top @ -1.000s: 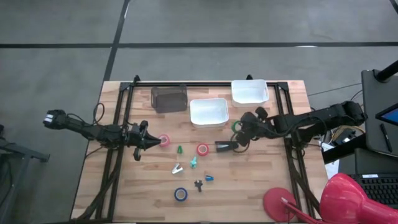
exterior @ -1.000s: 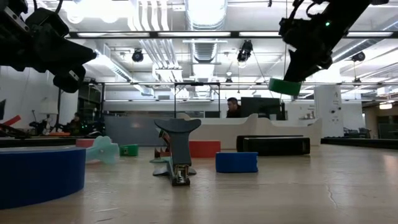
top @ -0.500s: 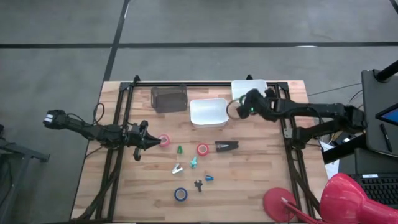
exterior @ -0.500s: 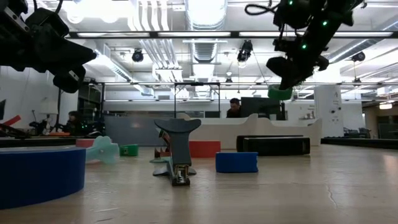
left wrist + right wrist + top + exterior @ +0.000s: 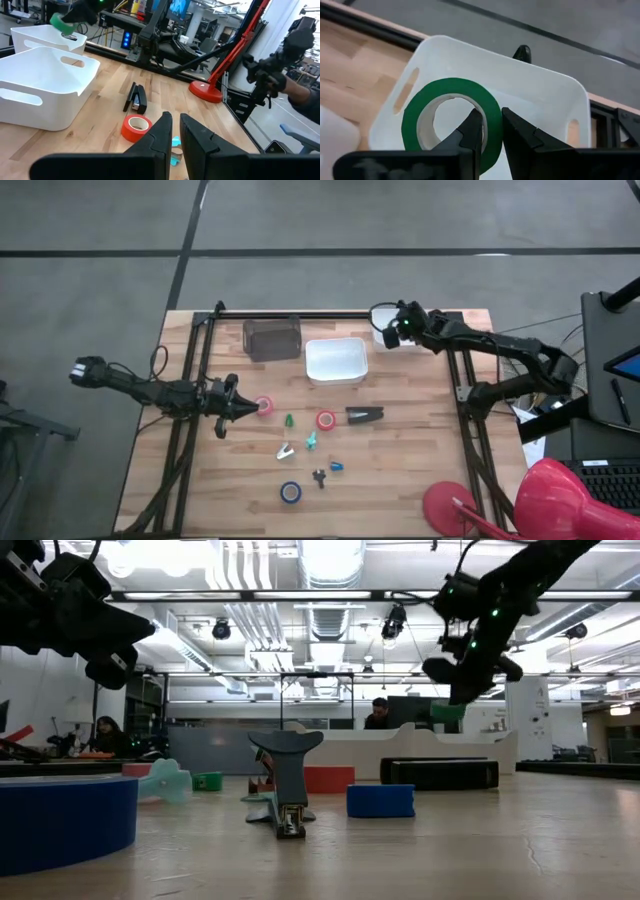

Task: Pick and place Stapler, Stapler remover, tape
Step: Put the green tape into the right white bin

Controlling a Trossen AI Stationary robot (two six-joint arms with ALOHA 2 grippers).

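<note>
My right gripper [image 5: 388, 330] is shut on the green tape [image 5: 449, 120] and hovers above the far white bin [image 5: 415, 332]. The left gripper [image 5: 243, 409] is shut and waits just left of the pink tape [image 5: 264, 406], touching nothing I can see. The black stapler [image 5: 363, 415] lies flat on the table, with the red tape [image 5: 326, 420] to its left. The blue tape [image 5: 290, 492] lies near the front edge. A small silvery stapler remover [image 5: 286, 450] rests among the small items mid-table. My right gripper pinches the wall of the green tape ring [image 5: 490, 117], one finger [image 5: 472, 131] inside the hole and one finger [image 5: 520, 136] outside. The fingers point down from above. The roll is lifted clear and hangs tilted over the far bin [image 5: 535, 100].
A second white bin [image 5: 336, 360] and a dark brown bin [image 5: 272, 338] stand along the far side. Small green, teal, blue and black bits [image 5: 311, 440] are scattered mid-table. A red lamp base [image 5: 450, 505] sits at the near right corner. A black frame rail [image 5: 462, 370] runs down the right side.
The right gripper, keeping the green tape, has travelled from beside the stapler toward the far edge, passing the middle white bin, and now hangs over the far right bin. The tape stayed lifted throughout. The left arm has kept still.
</note>
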